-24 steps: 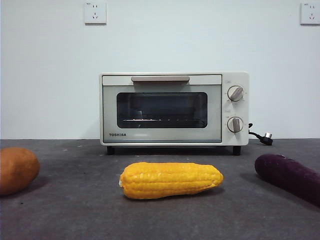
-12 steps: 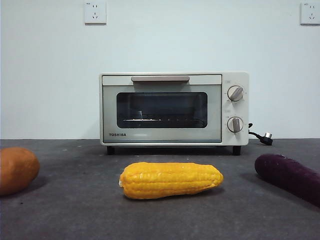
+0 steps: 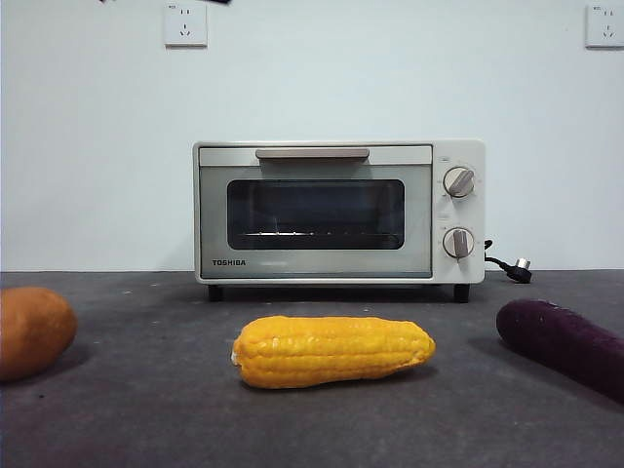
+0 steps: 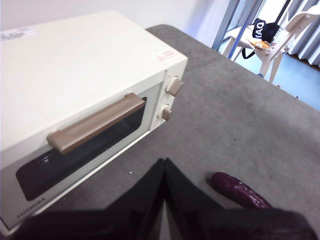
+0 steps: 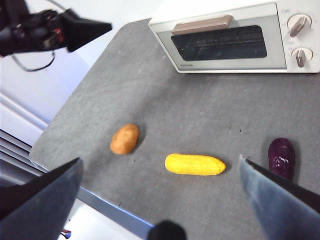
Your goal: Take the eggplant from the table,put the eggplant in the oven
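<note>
Table (image 3: 146, 409); eggplant (image 3: 565, 343) partly hidden from right wrist

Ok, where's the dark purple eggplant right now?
The dark purple eggplant lies on the grey felt table at the front view's right edge, beside the yellow corn cob, before the closed cream oven.

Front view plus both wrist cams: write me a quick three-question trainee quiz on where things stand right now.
1. True or false: the oven door is shut.
2. Which thing lies on the table directly in front of the oven?
A. the corn cob
B. the eggplant
C. the brown potato-like lump
3. Fill in: the left gripper has its jaws ____, while the right gripper has its jaws spread wide, high above the table.

Key: 1 true; 2 A; 3 shut. Neither gripper holds anything, and the eggplant lies untouched.
</note>
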Motion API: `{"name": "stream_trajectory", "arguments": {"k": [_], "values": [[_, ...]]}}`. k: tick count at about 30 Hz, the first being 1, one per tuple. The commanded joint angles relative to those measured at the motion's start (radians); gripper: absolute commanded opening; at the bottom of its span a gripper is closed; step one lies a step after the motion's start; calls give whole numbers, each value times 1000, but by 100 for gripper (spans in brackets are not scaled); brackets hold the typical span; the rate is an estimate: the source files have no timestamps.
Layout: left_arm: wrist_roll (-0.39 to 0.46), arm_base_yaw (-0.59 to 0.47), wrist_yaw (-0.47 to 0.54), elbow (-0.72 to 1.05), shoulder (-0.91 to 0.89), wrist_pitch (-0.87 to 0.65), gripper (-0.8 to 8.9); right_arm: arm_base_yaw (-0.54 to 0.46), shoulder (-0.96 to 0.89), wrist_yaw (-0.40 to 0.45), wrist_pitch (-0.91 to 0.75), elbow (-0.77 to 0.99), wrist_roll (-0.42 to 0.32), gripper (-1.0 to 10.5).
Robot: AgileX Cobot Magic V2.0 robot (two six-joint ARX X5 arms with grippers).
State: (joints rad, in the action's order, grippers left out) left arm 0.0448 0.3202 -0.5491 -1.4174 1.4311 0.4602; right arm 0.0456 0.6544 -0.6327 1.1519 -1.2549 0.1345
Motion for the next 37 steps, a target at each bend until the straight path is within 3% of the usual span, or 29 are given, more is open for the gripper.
{"name": "stream_trajectory", "arguments": {"k": [1,17,37], "values": [[27,2,3,-37,70,-13,-5,1,-2,-3,0,-5,-7,541],[56,2,109,-137,324,-167,-6,1,31,2,3,-5,-8,540],[66,43,162,-137,404,-312,-6,1,56,5,5,-5,-8,539]]}}
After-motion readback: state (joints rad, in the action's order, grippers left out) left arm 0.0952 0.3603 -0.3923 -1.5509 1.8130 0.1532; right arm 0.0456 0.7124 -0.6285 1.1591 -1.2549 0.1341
